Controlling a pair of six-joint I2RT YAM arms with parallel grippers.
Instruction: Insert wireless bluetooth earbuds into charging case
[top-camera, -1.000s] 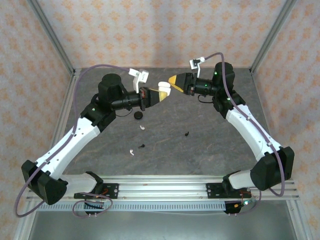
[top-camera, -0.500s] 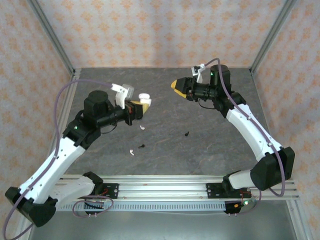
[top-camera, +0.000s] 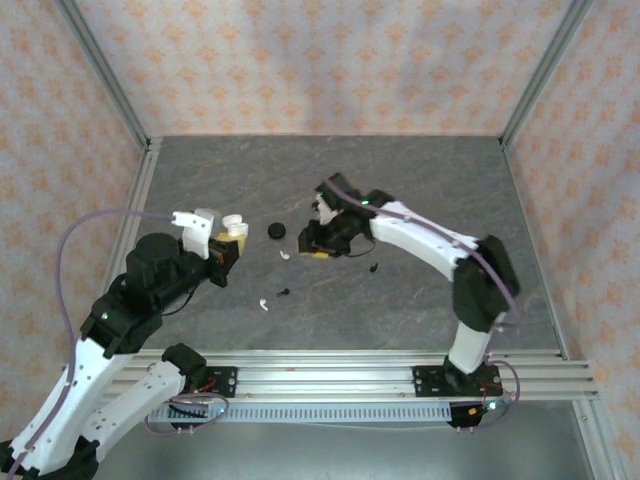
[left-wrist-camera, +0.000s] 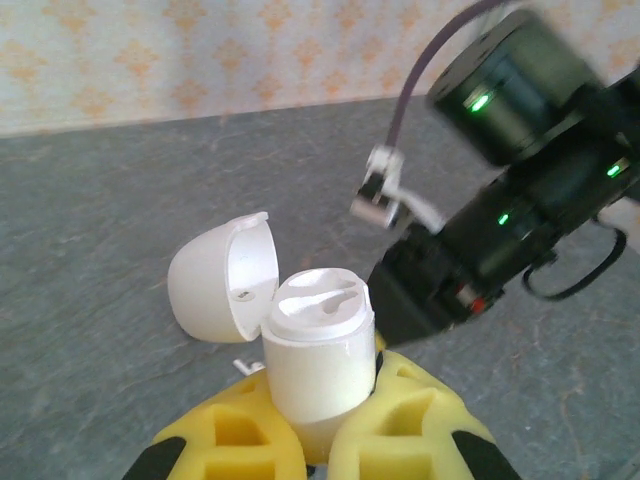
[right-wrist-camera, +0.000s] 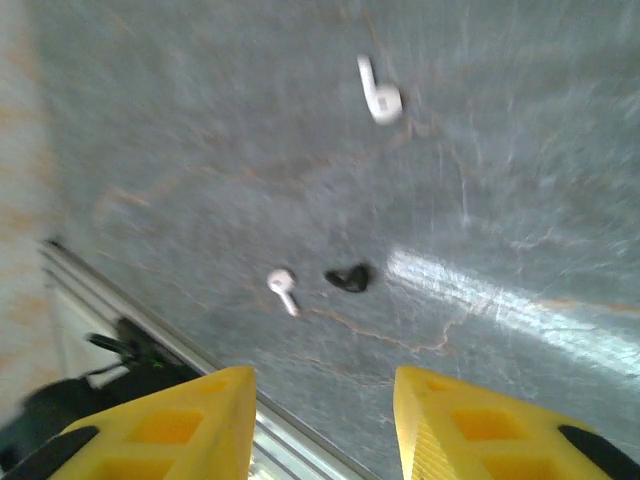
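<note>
My left gripper (top-camera: 226, 243) is shut on an upright white charging case (left-wrist-camera: 318, 345) whose lid (left-wrist-camera: 222, 278) is hinged open to the left; two empty slots show in its top. It hangs at the table's left. Near the table's middle, my right gripper (top-camera: 316, 250) points down, open and empty (right-wrist-camera: 322, 420). Below it lie a white earbud (right-wrist-camera: 378, 92), a second white earbud (right-wrist-camera: 282, 288) and a black earbud (right-wrist-camera: 349, 277). From above, the white earbuds lie at the middle (top-camera: 285, 255) and nearer the front (top-camera: 264, 303), with black earbuds beside them (top-camera: 283, 292) and to the right (top-camera: 373, 267).
A small round black case (top-camera: 275, 231) sits on the grey table (top-camera: 420, 180) between the two grippers. Patterned walls and metal frame posts (top-camera: 100, 75) close in the back and sides. The rail (top-camera: 330, 365) runs along the near edge.
My left arm has drawn back toward the near left with the white case. My right arm has swung from the back of the table down over the earbuds.
</note>
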